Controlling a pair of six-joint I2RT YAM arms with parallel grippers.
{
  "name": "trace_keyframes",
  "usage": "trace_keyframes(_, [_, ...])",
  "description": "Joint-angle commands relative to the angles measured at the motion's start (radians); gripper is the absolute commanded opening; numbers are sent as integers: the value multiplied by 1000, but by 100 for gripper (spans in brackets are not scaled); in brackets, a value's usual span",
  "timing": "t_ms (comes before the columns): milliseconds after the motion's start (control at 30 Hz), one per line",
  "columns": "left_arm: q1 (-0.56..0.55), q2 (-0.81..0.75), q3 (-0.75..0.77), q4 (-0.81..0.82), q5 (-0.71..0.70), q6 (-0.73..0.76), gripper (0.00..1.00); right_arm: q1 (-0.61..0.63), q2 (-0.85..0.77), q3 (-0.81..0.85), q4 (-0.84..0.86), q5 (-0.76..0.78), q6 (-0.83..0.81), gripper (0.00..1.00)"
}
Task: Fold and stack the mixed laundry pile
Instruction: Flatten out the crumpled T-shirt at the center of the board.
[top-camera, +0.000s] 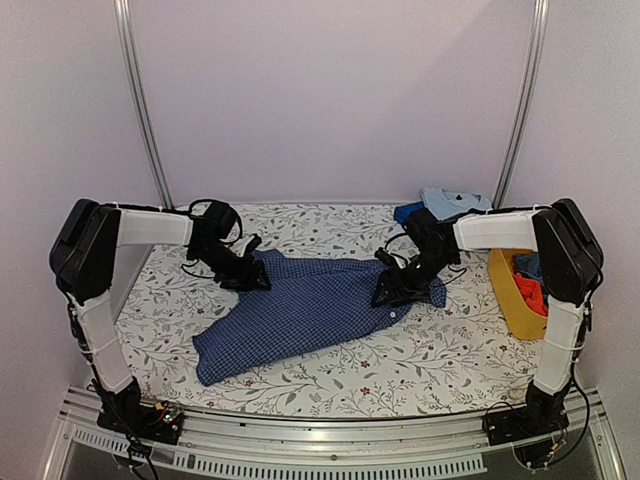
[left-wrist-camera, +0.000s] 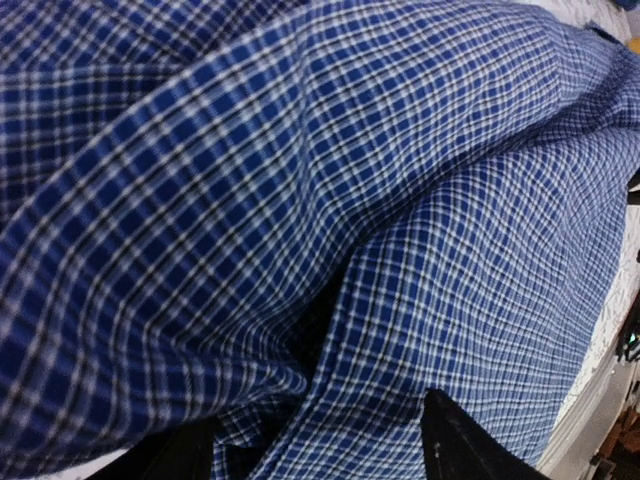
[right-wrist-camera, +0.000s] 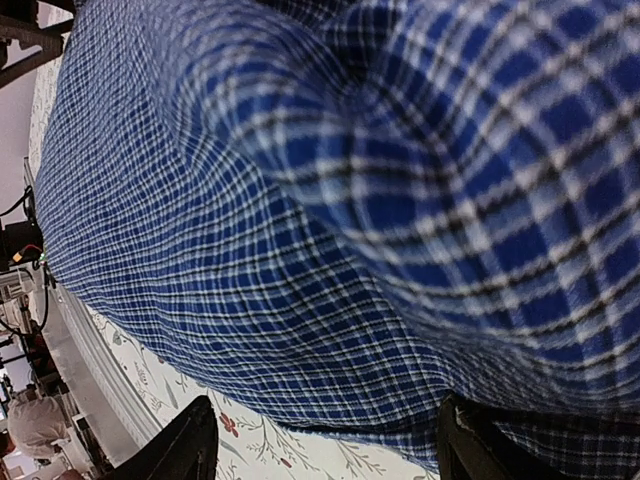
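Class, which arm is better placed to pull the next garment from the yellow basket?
Right, probably: the right gripper is close to the yellow basket; the left gripper sits across the shirt.

The shirt (top-camera: 310, 310) lies spread mid-table (top-camera: 400, 370) — the basket (top-camera: 505, 300) right of it, clothes (top-camera: 530, 285) in it, folded garments (top-camera: 452, 202) behind.

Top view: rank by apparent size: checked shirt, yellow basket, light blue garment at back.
1. blue checked shirt
2. yellow basket, partly behind the right arm
3. light blue garment; close to the basket, ranking unsure
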Motion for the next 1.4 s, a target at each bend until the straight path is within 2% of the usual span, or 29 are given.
trace_keyframes(0, [-6,72,55,48,117,36,64,7,24,-60,46,-37,22,74])
trace_keyframes(133, [-2,112,73,32,170,61,50,24,46,-67,70,-49,49,73])
trace_keyframes(300, [36,39,26,56,224,55,40,37,63,-78,78,-49,62,73])
trace_keyframes(367, [50,18,21,13,255,80,36,39,63,-94,77,-52,66,73])
trace_keyframes(433, [58,-4,7,-23,266,107,23,41,54,-116,85,-53,70,73])
trace_keyframes(500, [78,-44,-39,13,301,86,1,48,46,-131,103,-61,80,72])
trace_keyframes(600, [126,-68,-52,55,333,43,0,67,67,-101,138,-77,107,72])
trace_keyframes(700, [156,-49,8,57,318,42,0,77,145,18,171,-83,153,72])
trace_keyframes(767, [175,-25,69,51,288,33,0,77,225,152,172,-67,179,72])
trace_keyframes(900, [204,0,231,36,251,11,0,68,403,554,93,-26,211,73])
trace_keyframes(1000, [183,-31,307,-4,222,47,0,42,473,711,40,-5,229,73])
trace_keyframes(1100, [118,-122,283,-68,187,135,0,-5,395,666,39,33,233,74])
trace_keyframes(1233, [-45,-350,101,-107,112,247,0,-31,178,450,52,29,161,76])
trace_keyframes(1267, [-100,-403,46,-108,86,267,2,-34,115,415,56,23,146,77])
trace_keyframes(1333, [-205,-487,-64,-125,3,279,16,-38,6,293,64,23,121,79])
trace_keyframes(1367, [-247,-511,-103,-140,-17,280,19,-41,-36,257,67,17,115,80])
